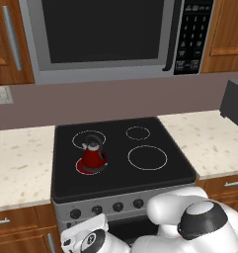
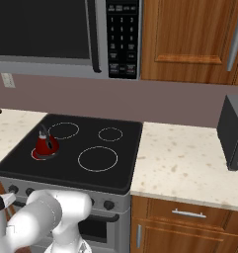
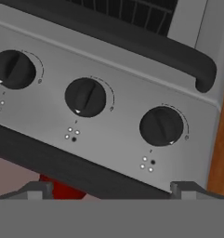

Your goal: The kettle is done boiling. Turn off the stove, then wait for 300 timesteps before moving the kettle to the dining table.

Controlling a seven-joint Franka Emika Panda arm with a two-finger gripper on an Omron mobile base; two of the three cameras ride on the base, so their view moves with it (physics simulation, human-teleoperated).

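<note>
Kettle [image 1: 93, 157] first: you find it, red with a dark arched handle, standing upright on the front left burner of the stove [image 1: 155, 129], with a red patch showing on the glass under it. A microwave [image 1: 103, 34] hangs above the cooktop, and speckled counter [image 2: 189, 158] runs on either side. You have the gripper [image 3: 111, 189] down in front of the stove's steel panel, looking along a row of dark round knobs [image 3: 85, 96]. Its two finger tips [image 3: 36, 189] stand wide apart at the bottom of the hand view, holding nothing, and you see no contact with any knob. The oven door handle [image 3: 132, 42] crosses that view beyond the knobs.
</note>
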